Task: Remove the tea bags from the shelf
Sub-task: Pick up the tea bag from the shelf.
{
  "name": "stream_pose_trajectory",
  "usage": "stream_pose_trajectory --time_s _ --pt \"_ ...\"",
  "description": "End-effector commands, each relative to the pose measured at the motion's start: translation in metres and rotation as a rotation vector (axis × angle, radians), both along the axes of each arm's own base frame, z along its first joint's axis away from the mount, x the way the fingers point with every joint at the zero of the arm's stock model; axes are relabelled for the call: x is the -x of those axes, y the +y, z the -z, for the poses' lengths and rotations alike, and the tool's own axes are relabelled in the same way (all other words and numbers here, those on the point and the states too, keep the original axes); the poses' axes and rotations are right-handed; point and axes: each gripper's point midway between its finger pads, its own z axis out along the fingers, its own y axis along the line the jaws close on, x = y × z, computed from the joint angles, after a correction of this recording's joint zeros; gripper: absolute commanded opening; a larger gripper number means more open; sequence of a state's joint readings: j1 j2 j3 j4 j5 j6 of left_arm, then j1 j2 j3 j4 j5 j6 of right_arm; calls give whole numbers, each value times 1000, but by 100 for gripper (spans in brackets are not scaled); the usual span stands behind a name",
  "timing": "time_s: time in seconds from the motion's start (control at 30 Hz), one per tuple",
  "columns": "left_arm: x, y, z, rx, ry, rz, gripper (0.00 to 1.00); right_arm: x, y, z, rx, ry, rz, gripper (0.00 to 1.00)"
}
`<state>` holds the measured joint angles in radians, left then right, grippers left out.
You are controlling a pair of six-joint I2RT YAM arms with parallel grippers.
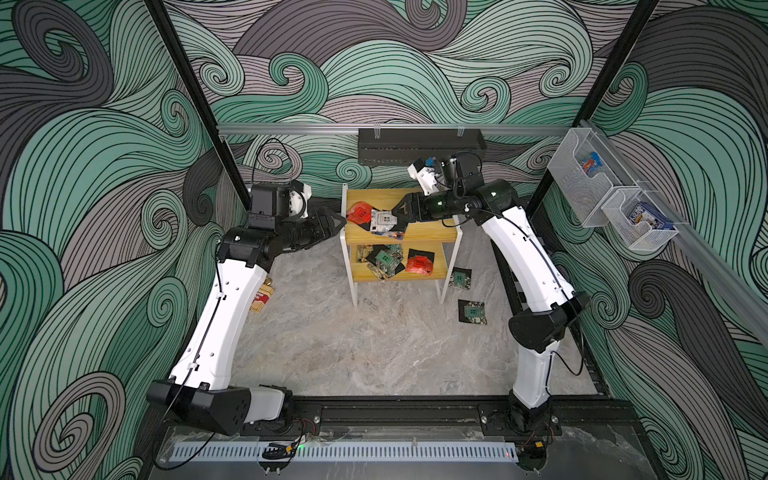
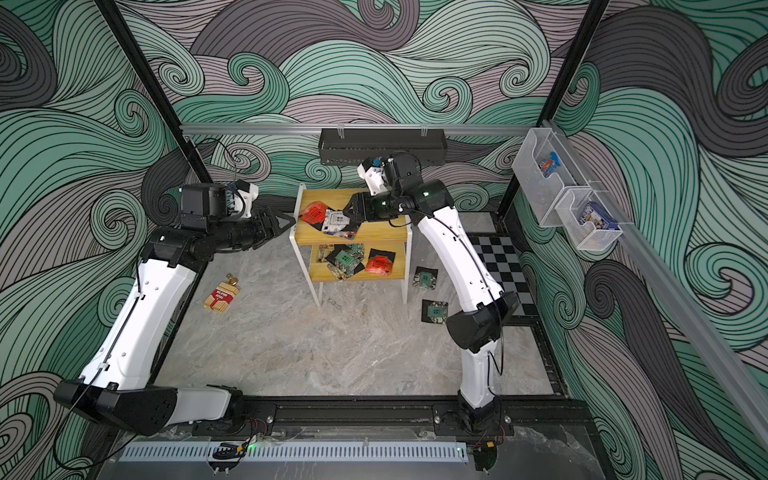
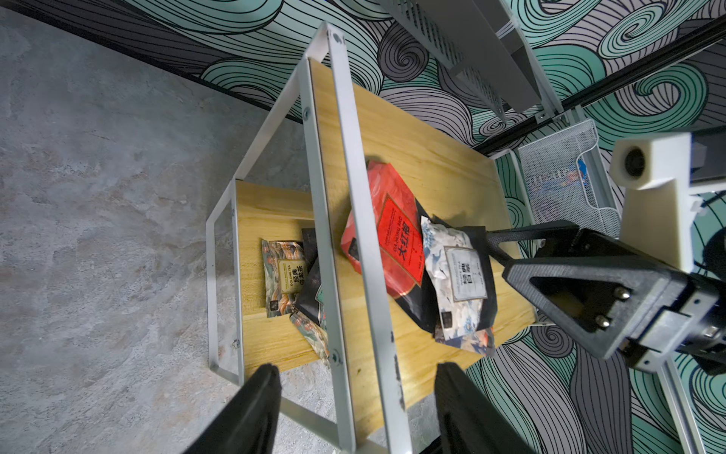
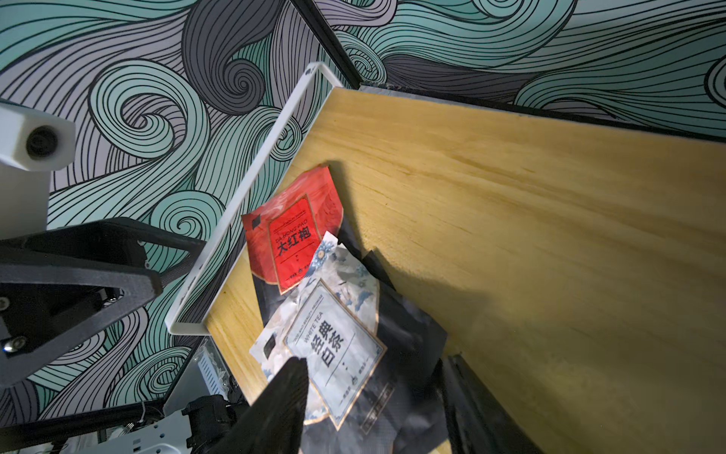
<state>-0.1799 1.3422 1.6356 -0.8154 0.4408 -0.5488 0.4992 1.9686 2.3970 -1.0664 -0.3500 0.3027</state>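
Note:
The shelf [image 1: 432, 233] [image 2: 386, 233] stands at the back of the table. On its top board lie a red tea bag [image 1: 359, 212] [image 3: 393, 243] [image 4: 292, 236], a white tea bag [image 1: 382, 220] [image 3: 459, 271] [image 4: 334, 338] and black-edged ones under them. My right gripper [image 1: 395, 216] [image 4: 373, 361] is open, low over the top board, its jaws either side of the white and black tea bags. My left gripper [image 1: 338, 222] [image 3: 357, 367] is open at the shelf's left edge, holding nothing. Several tea bags [image 1: 384, 259] lie on the lower board. Two green-labelled tea bags [image 1: 460, 277] [image 1: 472, 311] lie on the table right of the shelf.
A red-and-white carton [image 2: 222, 295] lies on the table at the left. A long black tray [image 1: 419, 145] hangs on the back wall above the shelf. Two clear mesh bins [image 1: 582, 183] [image 1: 640, 224] hang on the right rail. A checkered board [image 2: 505, 266] lies behind the right arm.

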Motion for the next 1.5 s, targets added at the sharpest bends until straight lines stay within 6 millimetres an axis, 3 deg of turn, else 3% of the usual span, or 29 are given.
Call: stream_pose_trajectory --time_s 0.0,0.23,0.4,0.63,0.93,1.27,1.47 --pt "4 0 -6 -9 -28 8 66 -3 3 5 23 -2 7 58" --pt "4 1 -4 -9 -24 5 66 -8 3 19 79 -5 23 53" --pt "4 1 -5 -9 -26 5 66 -9 -1 30 129 -2 43 41" --pt "4 1 -5 -10 -25 3 66 -14 -6 32 145 -5 81 23" --pt "4 2 -5 -15 -27 0 66 -22 -8 11 116 -54 116 7" --pt "5 2 -5 -17 -28 -1 66 -26 -17 -26 38 -113 147 1" --pt "5 2 -5 -17 -28 -2 66 -24 -27 -36 -17 -88 156 0"
